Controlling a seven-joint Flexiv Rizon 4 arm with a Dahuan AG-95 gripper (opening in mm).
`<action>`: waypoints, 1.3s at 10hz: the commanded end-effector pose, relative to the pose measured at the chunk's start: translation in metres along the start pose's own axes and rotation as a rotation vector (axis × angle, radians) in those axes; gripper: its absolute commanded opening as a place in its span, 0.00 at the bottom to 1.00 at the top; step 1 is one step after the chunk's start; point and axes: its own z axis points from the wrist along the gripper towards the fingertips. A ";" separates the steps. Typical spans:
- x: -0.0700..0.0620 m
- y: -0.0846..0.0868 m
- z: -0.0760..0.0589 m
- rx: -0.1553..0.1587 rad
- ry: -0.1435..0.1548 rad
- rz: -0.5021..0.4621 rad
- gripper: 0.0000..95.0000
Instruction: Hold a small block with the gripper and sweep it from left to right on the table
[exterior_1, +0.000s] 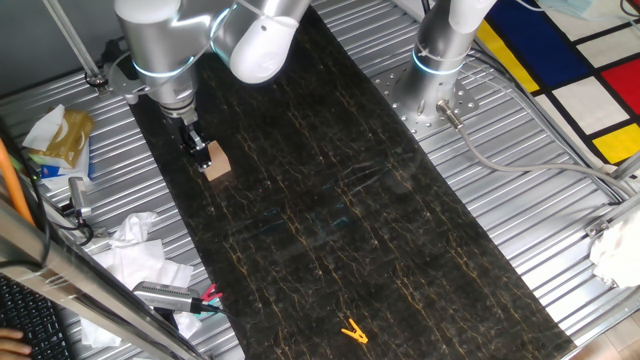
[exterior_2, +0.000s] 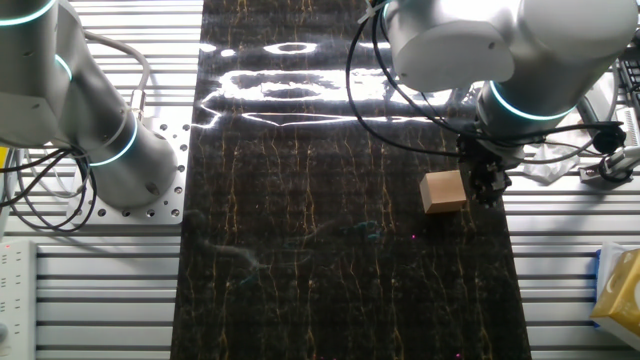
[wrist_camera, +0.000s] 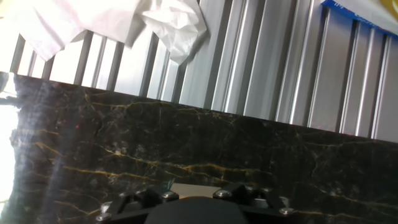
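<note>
Gripper: my black two-finger gripper hangs low over the table, fingertips by the small block; whether my jaws clamp it, merely touch it or are clear of it, I cannot tell.
Small block: the tan wooden cube shows against the black marble, near its edge.
Table: the gold-veined table stretches away, a yellow clip well apart.
Beyond: ribbed metal, crumpled white paper.

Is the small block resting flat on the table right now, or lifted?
Cannot tell: the small block shows against the table by the pincer, but no view shows its underside.
</note>
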 end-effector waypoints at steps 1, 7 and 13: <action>0.000 0.000 -0.001 -0.001 -0.001 0.000 0.60; 0.002 -0.006 -0.004 0.007 -0.007 -0.020 0.60; 0.007 -0.014 -0.008 0.007 -0.026 -0.004 0.80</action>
